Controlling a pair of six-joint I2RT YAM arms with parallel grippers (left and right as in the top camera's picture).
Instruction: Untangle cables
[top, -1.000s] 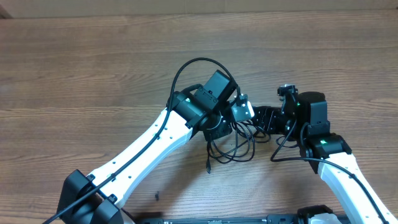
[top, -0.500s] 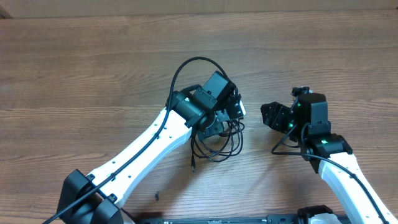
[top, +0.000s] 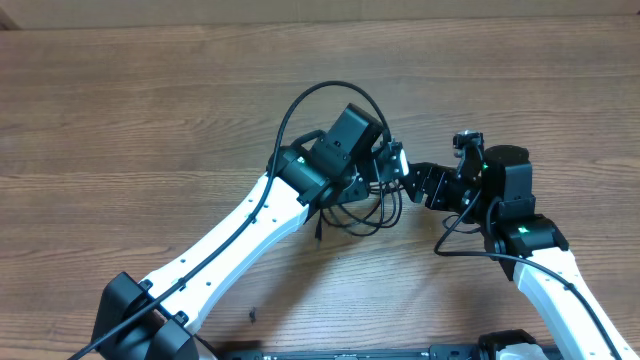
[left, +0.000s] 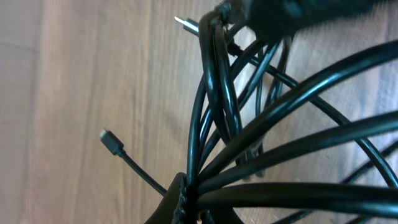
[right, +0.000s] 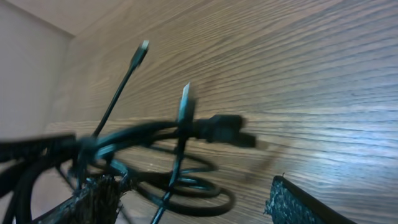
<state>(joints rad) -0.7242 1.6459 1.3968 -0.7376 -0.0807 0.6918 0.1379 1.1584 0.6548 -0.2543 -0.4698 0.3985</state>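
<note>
The cables (top: 383, 212) are thin black cords looped in a tangle, hanging under my left gripper (top: 390, 166) just over the wooden table. In the left wrist view my left gripper (left: 186, 202) is shut on several strands of the cables (left: 211, 118), and a small plug end (left: 109, 138) sticks out to the left. My right gripper (top: 421, 186) is open, right beside the bundle's right side. In the right wrist view the cables (right: 180, 130) lie blurred ahead of the open right gripper (right: 193, 202), with a strand against its left finger.
The wooden table (top: 150, 110) stretches around both arms. The left arm's thick black wire (top: 310, 100) arcs above its wrist. A small dark speck (top: 253, 316) lies near the front edge.
My left gripper carried the cable bundle a little away from me. My right gripper pulled back to the right half a second ago, then returned left to the bundle.
</note>
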